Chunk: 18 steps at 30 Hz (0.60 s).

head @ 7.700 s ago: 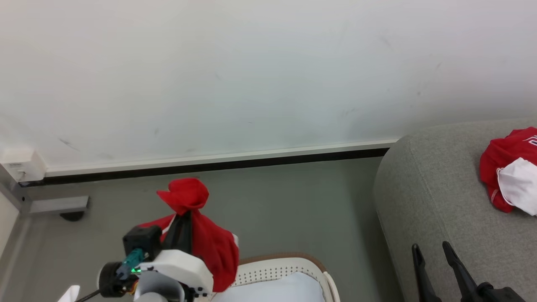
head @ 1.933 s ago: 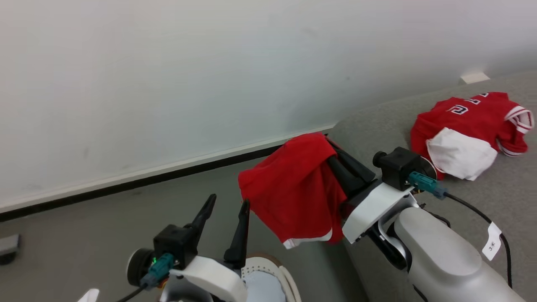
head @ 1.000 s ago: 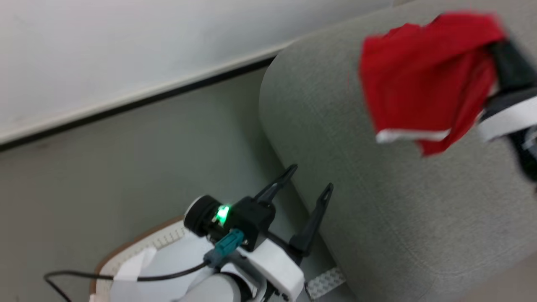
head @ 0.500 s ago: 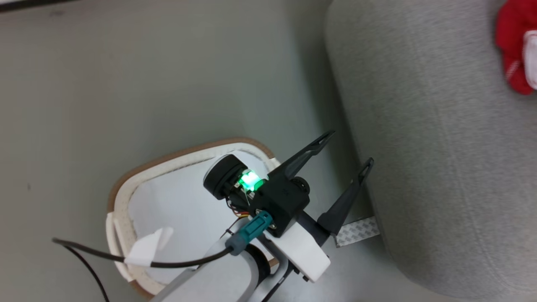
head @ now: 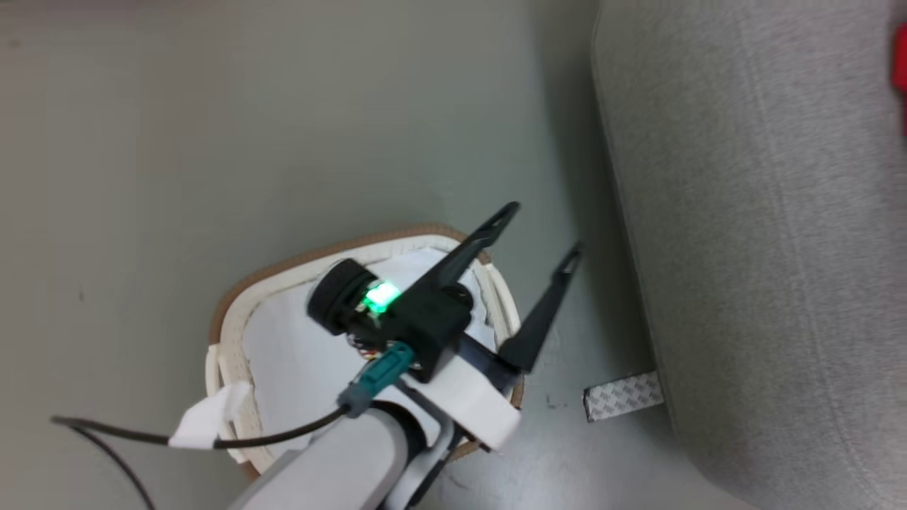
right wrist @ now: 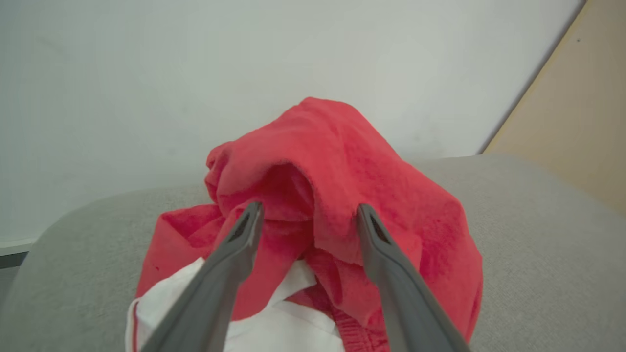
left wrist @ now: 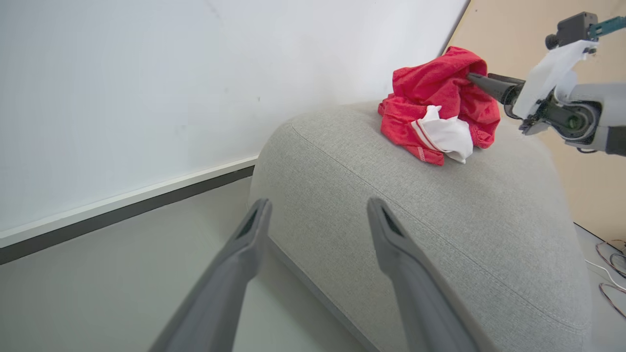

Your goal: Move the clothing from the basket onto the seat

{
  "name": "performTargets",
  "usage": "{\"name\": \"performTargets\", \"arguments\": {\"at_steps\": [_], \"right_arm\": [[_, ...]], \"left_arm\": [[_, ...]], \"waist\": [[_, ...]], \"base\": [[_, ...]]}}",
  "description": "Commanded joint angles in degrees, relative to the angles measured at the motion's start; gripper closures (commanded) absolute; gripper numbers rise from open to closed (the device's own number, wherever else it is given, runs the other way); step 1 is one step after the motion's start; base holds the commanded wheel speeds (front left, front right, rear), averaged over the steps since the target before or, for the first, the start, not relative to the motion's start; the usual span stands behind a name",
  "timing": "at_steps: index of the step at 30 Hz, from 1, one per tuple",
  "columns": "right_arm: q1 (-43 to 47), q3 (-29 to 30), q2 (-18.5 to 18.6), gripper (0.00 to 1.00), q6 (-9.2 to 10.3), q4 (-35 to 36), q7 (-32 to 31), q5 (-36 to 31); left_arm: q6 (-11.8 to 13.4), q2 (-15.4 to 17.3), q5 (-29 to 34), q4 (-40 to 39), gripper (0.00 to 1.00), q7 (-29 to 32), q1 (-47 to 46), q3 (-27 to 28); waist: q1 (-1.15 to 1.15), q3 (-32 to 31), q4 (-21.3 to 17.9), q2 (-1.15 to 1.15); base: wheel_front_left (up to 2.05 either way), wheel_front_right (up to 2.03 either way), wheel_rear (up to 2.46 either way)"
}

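My left gripper (head: 540, 230) stands open and holds nothing, above the right rim of the cream basket (head: 283, 265). The same left gripper (left wrist: 318, 208) points at the grey seat (left wrist: 415, 205). A pale bluish-white sheet (head: 283, 347) lines the basket, and I see no red fabric in it. The red clothing (left wrist: 440, 107) lies heaped on the seat's far end, white panel in front. My right gripper (right wrist: 308, 215) is open, and red clothing (right wrist: 342, 161) lies at its fingertips on the seat (right wrist: 528, 254). The right gripper (left wrist: 481, 80) reaches into the heap from the right.
A white wall with a dark skirting strip (left wrist: 122, 215) runs behind the seat. A patch of textured tape (head: 623, 397) lies on the grey floor (head: 212, 142) beside the seat's base. Thin cables (left wrist: 611, 254) lie on the floor past the seat. A tan panel (right wrist: 577, 107) stands to the right.
The head camera has swung down toward the basket. My right gripper carried the red garment from beside the seat onto it and out of the head view. The left gripper has opened.
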<state>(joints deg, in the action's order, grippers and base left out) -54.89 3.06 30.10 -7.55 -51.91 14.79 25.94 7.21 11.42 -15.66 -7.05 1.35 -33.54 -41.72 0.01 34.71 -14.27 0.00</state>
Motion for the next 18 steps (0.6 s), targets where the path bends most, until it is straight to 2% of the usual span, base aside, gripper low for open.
{"name": "performTargets", "arguments": {"at_steps": [1,2,9,18], "right_arm": [[3.0,0.6,-0.3,0.00,0.13,2.8,0.4,-1.2],[3.0,0.6,-0.3,0.00,0.13,2.8,0.4,-1.2],[17.0,3.5,-4.4,0.00,0.13,17.7,0.3,-7.1],[34.7,2.7,-10.8,0.00,0.13,31.4,0.3,-11.9]], "left_arm": [[0.6,0.8,-0.5,0.5,0.00,-0.9,1.2,0.6],[0.6,0.8,-0.5,0.5,0.00,-0.9,1.2,0.6],[3.5,2.2,-3.4,3.6,0.00,-5.1,7.2,4.3],[5.4,3.2,-8.3,10.6,0.00,-12.4,17.1,7.9]], "waist": [[-0.01,-2.8,-0.8,0.00],[-0.01,-2.8,-0.8,0.00],[-0.01,-12.9,-1.1,0.00],[-0.01,-26.6,1.5,0.00]], "base": [[0.00,0.00,0.00],[0.00,0.00,0.00],[0.00,0.00,0.00],[0.00,0.00,0.00]]}}
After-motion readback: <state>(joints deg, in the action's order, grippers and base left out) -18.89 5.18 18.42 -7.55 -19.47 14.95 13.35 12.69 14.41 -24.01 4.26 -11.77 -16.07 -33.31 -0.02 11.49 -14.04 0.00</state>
